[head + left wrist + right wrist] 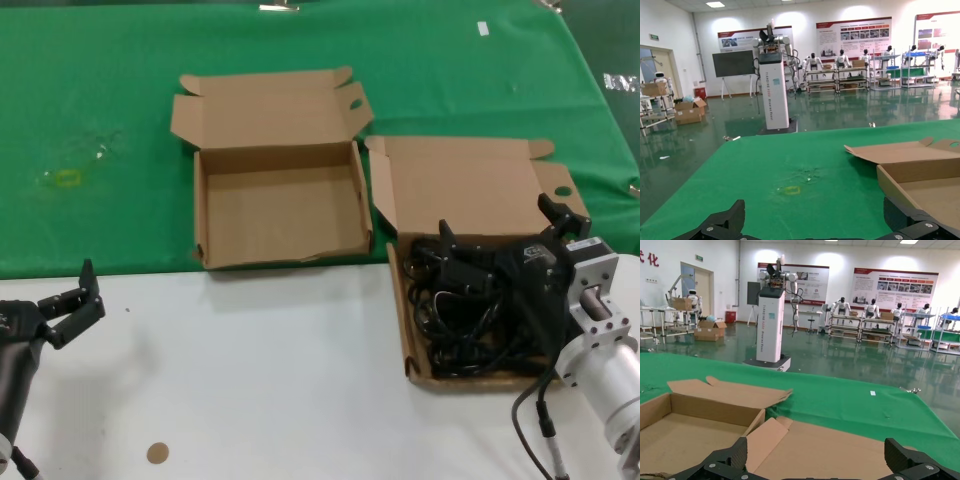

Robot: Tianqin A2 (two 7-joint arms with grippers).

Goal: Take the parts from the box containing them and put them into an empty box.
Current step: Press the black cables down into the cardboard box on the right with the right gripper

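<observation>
Currently the loosely coiled black power cords with chunky plugs (pixel 470 310) lie tangled in the shallow brown cardboard box with the round-holed lid flap (pixel 470 190), at the right of the counter (pixel 280 380) where white surface meets green cloth (pixel 120 120). The right gripper (pixel 500 235) hovers directly over this pile, jaws spread wide apart and holding nothing; the cords lie immediately below, and the box's open lid shows between the jaws. The tangle shows no single long axis, so a descent onto the plug cluster at the box's far end appears the likely approach. The empty shallow brown cardboard box with the oval-slotted flap (pixel 280 215) sits just beside, toward the robot's left. The left gripper (pixel 68 305) is parked at the counter's left edge, jaws apart, well away from both boxes; the right arm is clearly nearer.
</observation>
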